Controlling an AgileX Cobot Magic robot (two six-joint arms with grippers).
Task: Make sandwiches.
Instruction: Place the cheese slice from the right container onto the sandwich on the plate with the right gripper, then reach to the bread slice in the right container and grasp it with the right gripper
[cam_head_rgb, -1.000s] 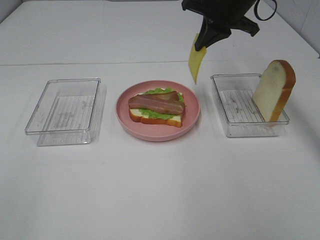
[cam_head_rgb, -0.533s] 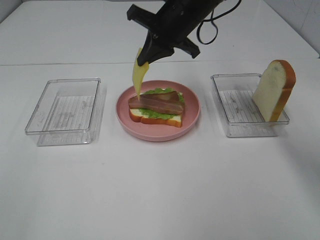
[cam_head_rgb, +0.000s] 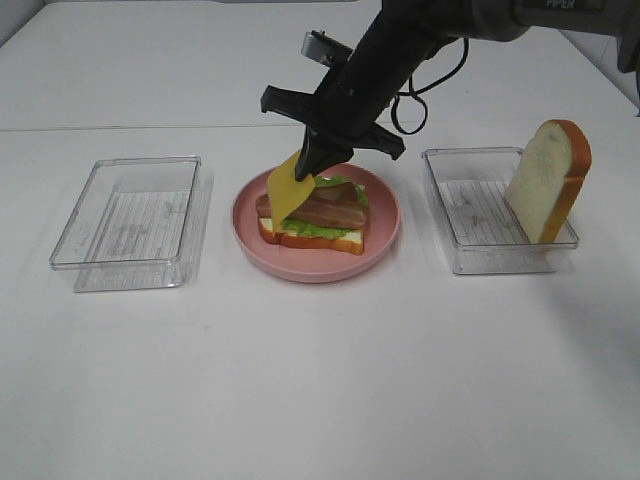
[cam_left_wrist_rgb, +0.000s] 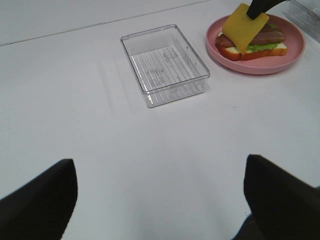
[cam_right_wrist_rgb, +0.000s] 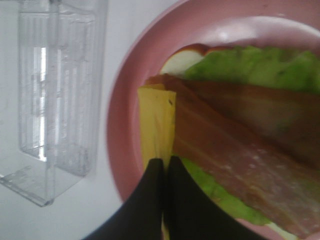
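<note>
Your white counter (cam_head_rgb: 300, 400), from high: right claw (cam_head_rgb: 316, 168) pinches the cheese (cam_head_rgb: 288, 192), tilted against the sandwich (cam_head_rgb: 325, 215) on the plate (cam_head_rgb: 300, 268). Left wrist: your left claw (cam_left_wrist_rgb: 160, 170) gapes wide, empty. Right wrist: jaws tight on the cheese's edge.

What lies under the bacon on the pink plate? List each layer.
Green lettuce shows beneath the bacon, then a bread slice on the plate. Their middles are covered.
</note>
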